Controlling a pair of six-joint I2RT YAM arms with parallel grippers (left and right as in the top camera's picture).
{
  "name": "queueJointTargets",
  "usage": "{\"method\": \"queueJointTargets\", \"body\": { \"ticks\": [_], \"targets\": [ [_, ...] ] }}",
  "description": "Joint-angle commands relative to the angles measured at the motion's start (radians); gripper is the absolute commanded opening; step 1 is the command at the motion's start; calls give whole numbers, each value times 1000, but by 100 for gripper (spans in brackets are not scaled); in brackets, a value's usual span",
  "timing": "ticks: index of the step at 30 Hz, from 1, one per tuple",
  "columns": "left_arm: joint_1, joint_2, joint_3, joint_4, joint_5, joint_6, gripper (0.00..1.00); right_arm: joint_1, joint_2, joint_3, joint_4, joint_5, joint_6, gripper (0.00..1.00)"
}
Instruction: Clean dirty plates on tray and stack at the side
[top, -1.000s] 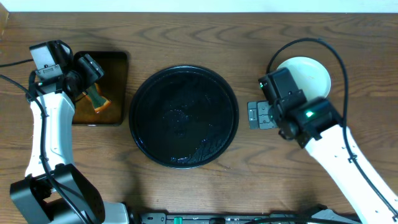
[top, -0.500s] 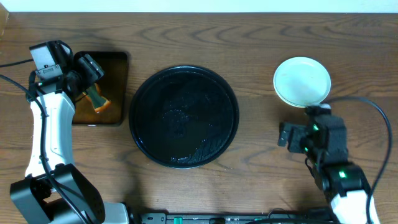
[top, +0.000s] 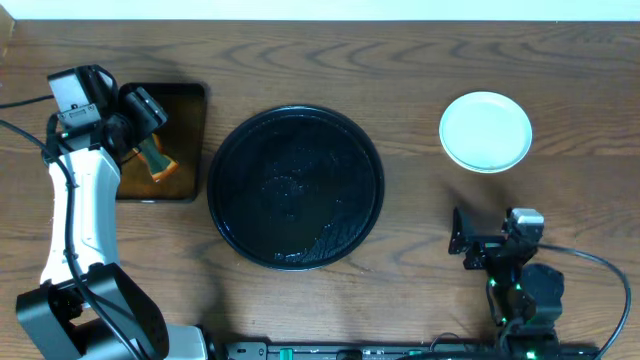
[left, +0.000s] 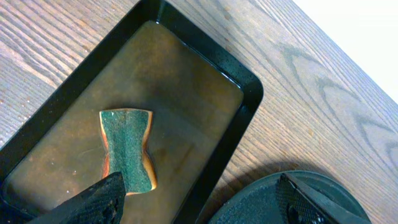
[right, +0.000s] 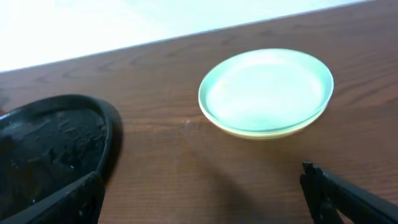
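Note:
The round black tray (top: 372, 190) lies mid-table, wet, with no plate on it; its edge also shows in the right wrist view (right: 62, 134). The plates (top: 486, 131) are stacked on the wood at the back right, a mint one on top of a pale yellow one (right: 267, 87). My right gripper (top: 466, 244) is low near the table's front edge, well short of the stack, open and holding nothing (right: 202, 208). My left gripper (top: 148, 120) hangs open over the small rectangular tray, with nothing between its fingers (left: 199, 205).
A rectangular black tray (top: 192, 140) of brown liquid sits at the left with a green-and-orange sponge (left: 127, 149) lying in it. Bare wood separates the round tray from the plate stack.
My right arm has drawn back from beside the plate stack to the table's front edge. The left arm, sponge, tray and plates have not moved.

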Motion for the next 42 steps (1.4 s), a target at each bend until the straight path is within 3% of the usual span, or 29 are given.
{"method": "queueJointTargets", "body": {
  "ticks": [1, 9, 42],
  "targets": [
    [3, 4, 4, 0, -2, 5, 78, -20, -75, -21, 9, 29, -14, 99],
    [3, 4, 4, 0, -2, 5, 78, -22, -208, -21, 0, 102, -45, 99],
    [3, 4, 4, -1, -3, 5, 78, -21, -207, -21, -2, 102, -93, 99]
  ]
}}
